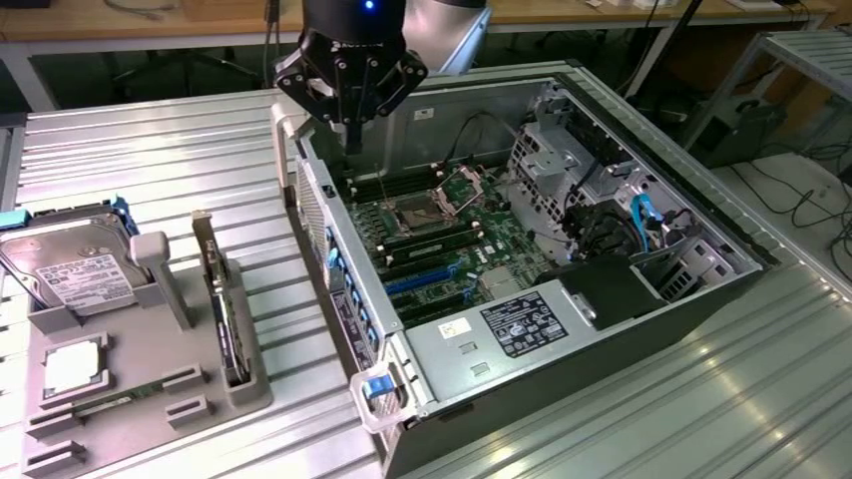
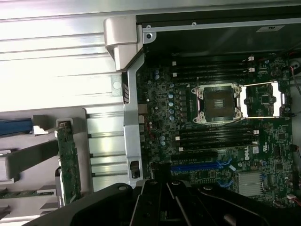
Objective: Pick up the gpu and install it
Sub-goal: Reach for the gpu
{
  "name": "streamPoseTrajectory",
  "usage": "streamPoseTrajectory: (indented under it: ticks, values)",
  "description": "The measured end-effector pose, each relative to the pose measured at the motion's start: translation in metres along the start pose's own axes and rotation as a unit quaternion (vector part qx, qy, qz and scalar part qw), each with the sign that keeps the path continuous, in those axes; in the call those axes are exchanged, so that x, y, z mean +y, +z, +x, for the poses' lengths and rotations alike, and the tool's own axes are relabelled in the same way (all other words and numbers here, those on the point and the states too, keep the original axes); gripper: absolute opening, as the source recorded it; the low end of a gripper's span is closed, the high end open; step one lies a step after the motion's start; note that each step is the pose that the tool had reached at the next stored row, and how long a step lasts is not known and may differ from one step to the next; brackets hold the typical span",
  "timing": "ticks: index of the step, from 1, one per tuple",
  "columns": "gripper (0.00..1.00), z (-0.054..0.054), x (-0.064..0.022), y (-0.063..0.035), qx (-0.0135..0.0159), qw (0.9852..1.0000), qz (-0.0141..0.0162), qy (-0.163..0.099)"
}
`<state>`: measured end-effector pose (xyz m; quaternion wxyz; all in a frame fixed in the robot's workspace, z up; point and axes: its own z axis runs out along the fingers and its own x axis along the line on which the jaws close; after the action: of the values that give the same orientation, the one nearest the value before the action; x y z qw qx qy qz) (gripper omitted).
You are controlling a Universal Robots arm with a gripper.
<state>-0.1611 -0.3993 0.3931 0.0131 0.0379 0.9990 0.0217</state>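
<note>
Black multi-finger gripper (image 1: 354,140) closed, empty, top centre of exterior view, over open grey tower PC case (image 1: 573,419). Gpu (image 1: 219,299), thin dark card w/ pale bracket, on edge in grey holder rack (image 1: 246,387), lower left, well apart from gripper.

I look at an open grey computer tower case (image 1: 573,399) lying on its side on the ribbed silver metal table (image 1: 147,150). Its green motherboard (image 1: 500,244) shows a silver-framed processor socket (image 2: 218,103) and blue expansion slots (image 2: 197,165). At the exterior view's left, a grey plastic holder tray (image 1: 246,384) carries a white-labelled silver hard drive (image 1: 74,274) and a small square silver processor chip (image 1: 74,364).
</note>
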Motion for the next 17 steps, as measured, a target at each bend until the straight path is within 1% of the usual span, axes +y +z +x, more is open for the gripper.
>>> streamPoseTrajectory:
  ticks: [17]
  values:
    - [0.11,0.014,-0.0016,-0.0005,0.0000,1.0000,0.0000,0.000]
